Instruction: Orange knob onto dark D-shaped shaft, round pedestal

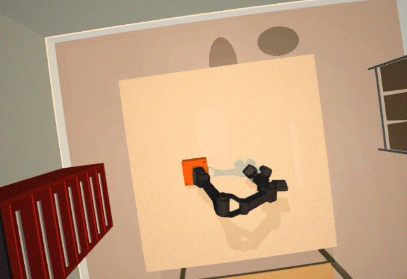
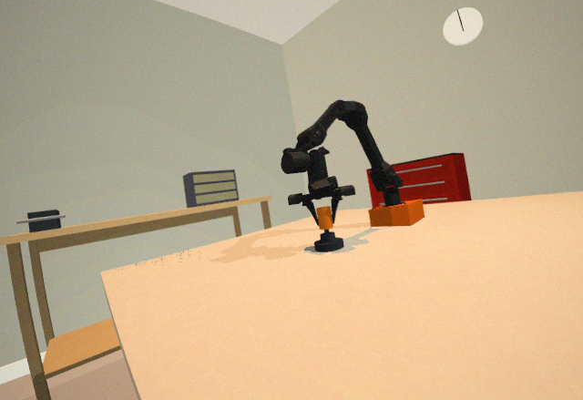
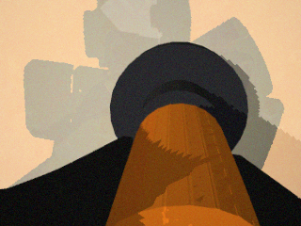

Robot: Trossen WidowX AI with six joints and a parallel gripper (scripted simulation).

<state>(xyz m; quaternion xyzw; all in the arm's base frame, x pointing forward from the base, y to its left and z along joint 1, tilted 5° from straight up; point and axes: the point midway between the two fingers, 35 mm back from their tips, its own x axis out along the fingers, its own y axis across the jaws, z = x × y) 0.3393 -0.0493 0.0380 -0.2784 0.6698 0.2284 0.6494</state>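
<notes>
A workshop, with a red drawer cabinet (image 1: 59,217) (image 2: 425,179) and workbench (image 2: 141,221).

One knob (image 2: 324,218) (image 3: 181,165), one pedestal (image 2: 328,244) (image 3: 179,63).

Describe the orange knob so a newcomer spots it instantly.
In the exterior view, find the black arm above the pale table. At its low end, the orange knob sits between the jaws, over the dark round pedestal. It's a small upright cylinder, unlike the wide, blocky orange base.
</notes>
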